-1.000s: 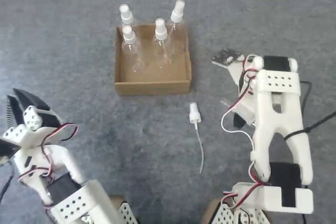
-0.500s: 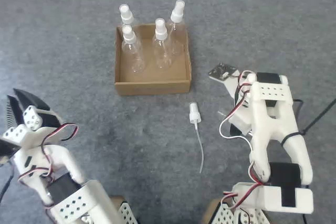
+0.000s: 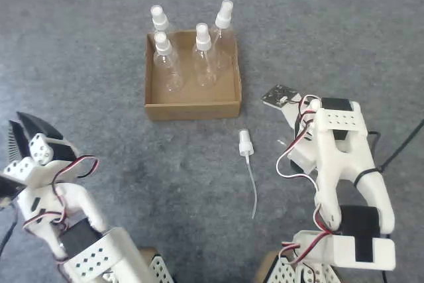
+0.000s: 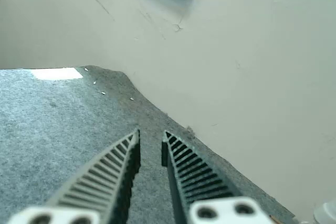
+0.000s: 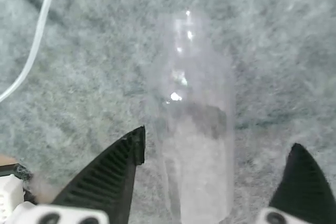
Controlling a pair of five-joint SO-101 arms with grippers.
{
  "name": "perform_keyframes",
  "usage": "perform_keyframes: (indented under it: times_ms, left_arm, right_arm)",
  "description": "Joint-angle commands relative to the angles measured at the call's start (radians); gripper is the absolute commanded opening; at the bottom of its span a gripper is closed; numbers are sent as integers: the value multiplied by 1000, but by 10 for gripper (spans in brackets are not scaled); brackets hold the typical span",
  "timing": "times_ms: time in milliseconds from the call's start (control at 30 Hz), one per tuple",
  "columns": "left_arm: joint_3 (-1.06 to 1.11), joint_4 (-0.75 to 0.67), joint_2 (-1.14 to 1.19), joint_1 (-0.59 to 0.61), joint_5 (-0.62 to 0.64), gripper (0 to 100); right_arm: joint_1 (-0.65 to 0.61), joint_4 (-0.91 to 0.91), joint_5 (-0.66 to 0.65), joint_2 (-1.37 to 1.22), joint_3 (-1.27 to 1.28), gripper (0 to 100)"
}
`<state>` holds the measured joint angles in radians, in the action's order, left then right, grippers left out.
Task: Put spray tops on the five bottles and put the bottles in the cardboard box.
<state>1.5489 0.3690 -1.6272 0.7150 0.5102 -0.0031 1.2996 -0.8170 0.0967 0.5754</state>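
Right tool [image 5: 218,139] has moved over the last bare bottle [image 5: 194,129].
Its jaws stand wide open around it; left tool [image 4: 151,134] barely open, empty; spray top [image 3: 245,142] waits nearby.

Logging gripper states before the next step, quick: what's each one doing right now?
Left gripper: slightly open, holding nothing.
Right gripper: open wide, fingers either side of the clear bottle, not gripping it.
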Motion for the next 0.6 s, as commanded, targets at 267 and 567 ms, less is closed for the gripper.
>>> perform_keyframes:
  times_ms: [267,567]
  left_arm:
    - [-10,-35,-14,-6,-52,66]
    - [-10,-35,-14,-6,-55,66]
  right_arm:
    - [-79,202,-15,62,-163,369]
    - [-125,312,-81,51,-342,369]
